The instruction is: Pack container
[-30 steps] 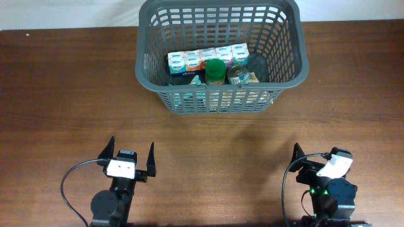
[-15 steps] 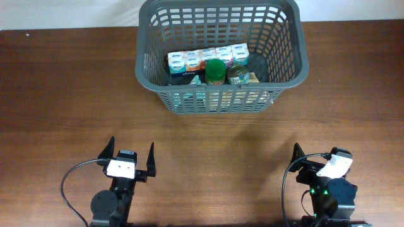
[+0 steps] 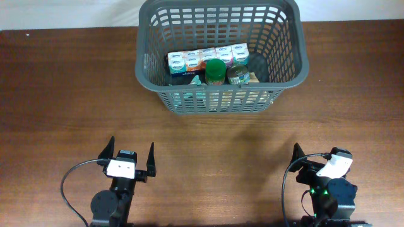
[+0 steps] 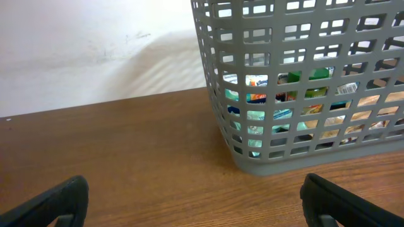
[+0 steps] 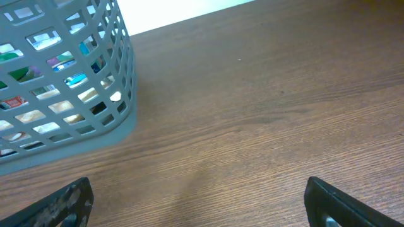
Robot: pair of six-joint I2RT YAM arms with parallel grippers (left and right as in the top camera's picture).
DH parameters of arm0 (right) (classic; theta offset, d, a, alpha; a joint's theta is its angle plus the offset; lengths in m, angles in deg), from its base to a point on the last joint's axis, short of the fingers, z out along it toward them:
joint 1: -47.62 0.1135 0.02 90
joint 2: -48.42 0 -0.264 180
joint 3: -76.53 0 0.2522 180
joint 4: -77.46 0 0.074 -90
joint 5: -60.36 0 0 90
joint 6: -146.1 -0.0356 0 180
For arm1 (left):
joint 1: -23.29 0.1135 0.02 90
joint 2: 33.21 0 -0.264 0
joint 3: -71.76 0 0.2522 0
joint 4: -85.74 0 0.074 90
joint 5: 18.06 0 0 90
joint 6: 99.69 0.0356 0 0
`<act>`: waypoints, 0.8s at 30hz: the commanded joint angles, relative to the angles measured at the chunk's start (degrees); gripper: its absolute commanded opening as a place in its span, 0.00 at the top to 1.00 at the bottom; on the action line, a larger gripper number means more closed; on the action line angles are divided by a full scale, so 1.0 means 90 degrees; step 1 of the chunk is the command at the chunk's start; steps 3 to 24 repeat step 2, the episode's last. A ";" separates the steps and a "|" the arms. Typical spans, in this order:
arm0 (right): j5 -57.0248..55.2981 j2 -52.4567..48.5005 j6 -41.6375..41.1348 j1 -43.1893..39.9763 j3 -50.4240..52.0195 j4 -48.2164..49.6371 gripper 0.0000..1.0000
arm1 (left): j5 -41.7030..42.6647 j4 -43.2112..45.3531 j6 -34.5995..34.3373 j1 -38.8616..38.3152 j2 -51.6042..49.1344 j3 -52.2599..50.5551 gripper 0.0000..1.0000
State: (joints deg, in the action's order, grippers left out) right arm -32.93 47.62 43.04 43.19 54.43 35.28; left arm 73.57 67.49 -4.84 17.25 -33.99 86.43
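The dark grey slotted container stands at the back middle of the wooden table. Inside lie a row of small cartons, a green-lidded jar and a tin can. The container also shows in the left wrist view and in the right wrist view. My left gripper is open and empty near the front left edge. My right gripper is open and empty near the front right edge. Both are far from the container.
A pale wall runs behind the table's far edge. Bare brown wood lies between the grippers and the container.
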 commanded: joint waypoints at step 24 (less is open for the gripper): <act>0.0034 0.0068 0.0012 0.0044 0.0046 -0.0002 0.01 | 0.0002 0.0000 -0.0056 -0.0022 0.0053 -0.0044 0.01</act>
